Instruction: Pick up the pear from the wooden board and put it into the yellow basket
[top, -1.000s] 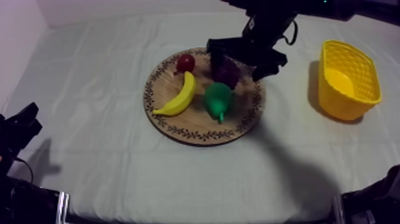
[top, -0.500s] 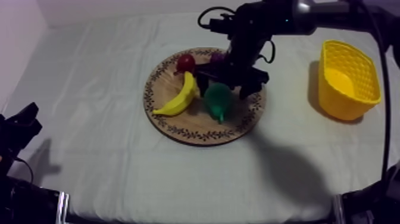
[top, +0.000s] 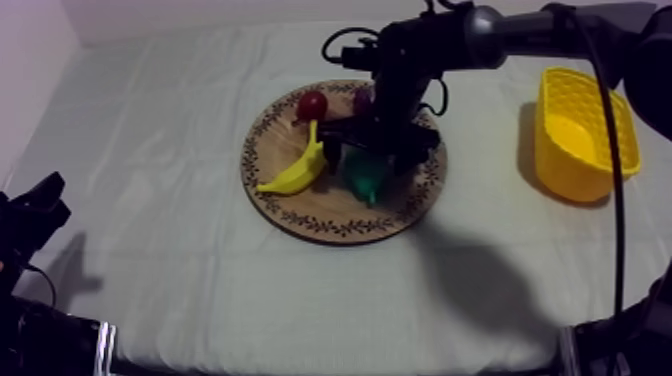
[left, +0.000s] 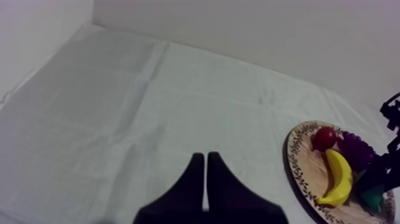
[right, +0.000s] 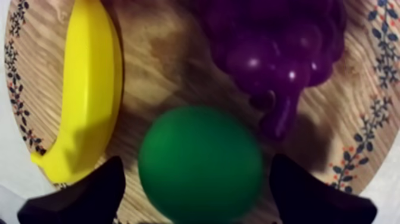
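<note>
Right wrist view is showing the right claw spread wide, its two black fingers hanging either side of the green pear with a gap on each side, so nothing is being pinched yet. The pear is sitting on the wooden board, between the banana and the rim nearest the basket, with the grapes just beyond it and the small red fruit near the far rim. From above, the right arm is reaching in from the upper right and standing right over the pear, while the yellow basket is waiting well apart on the worktop, with no fruit visible in it. As I judge it, only the approach is done: closing on the pear, lifting it, carrying it across and dropping it in the basket are all still to come. Compared with a second ago, the claw has been travelling from above the grapes, near the far side of the board, inward and down until it is straddling the pear. The fruit is lying just where it was. The left claw is resting over bare cloth with its fingers pressed together in a narrow wedge, and that arm looks unmoved.
</note>
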